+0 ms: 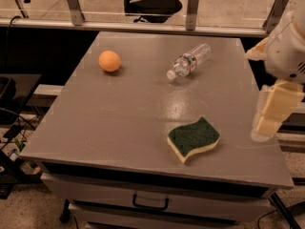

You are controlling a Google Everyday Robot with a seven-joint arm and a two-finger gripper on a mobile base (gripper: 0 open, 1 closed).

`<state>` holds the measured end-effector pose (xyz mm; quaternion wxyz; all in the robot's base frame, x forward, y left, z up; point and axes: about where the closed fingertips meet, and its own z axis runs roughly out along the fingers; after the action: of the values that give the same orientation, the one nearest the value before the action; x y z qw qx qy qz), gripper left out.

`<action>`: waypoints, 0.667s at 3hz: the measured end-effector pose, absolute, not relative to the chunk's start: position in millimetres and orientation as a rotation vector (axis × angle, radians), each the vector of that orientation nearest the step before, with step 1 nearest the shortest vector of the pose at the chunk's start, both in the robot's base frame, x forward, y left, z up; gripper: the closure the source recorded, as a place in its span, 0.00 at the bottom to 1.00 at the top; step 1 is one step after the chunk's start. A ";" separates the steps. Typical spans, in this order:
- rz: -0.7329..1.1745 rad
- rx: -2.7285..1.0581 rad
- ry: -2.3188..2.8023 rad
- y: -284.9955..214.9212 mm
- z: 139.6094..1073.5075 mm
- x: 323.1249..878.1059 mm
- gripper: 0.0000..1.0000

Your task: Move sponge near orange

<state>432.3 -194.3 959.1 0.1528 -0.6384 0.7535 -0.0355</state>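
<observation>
Looking down across the grey table (119,128), we find the sponge (193,138) lying flat on the front right part of its top. Its green scouring side faces up, and the pale yellow foam layer shows along its front and left edges. The orange (109,61) sits toward the back left of the same surface, well apart from the sponge, with a broad stretch of bare tabletop between them. A clear plastic water bottle (189,61) lies on its side toward the back, to the right of the orange and apart from it, its white cap pointing to the front left. Our gripper (269,118) hangs at the right edge of the view, by the table's right edge and to the right of the sponge, not touching it; it is spread open. Above it shows the white body of the arm (286,51). Under the tabletop a drawer front carries a dark handle (150,203). Behind the table runs a low rail with metal posts (193,8), and past it we see a dark office chair (152,4) on a pale floor.
</observation>
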 end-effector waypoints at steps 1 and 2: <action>-0.080 -1.954 2.080 -171.2 930.0 425.4 0.00; -0.036 -2.114 1.997 -144.4 886.9 428.9 0.00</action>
<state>428.9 -144.4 886.9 0.1166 -0.7219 0.6820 -0.0122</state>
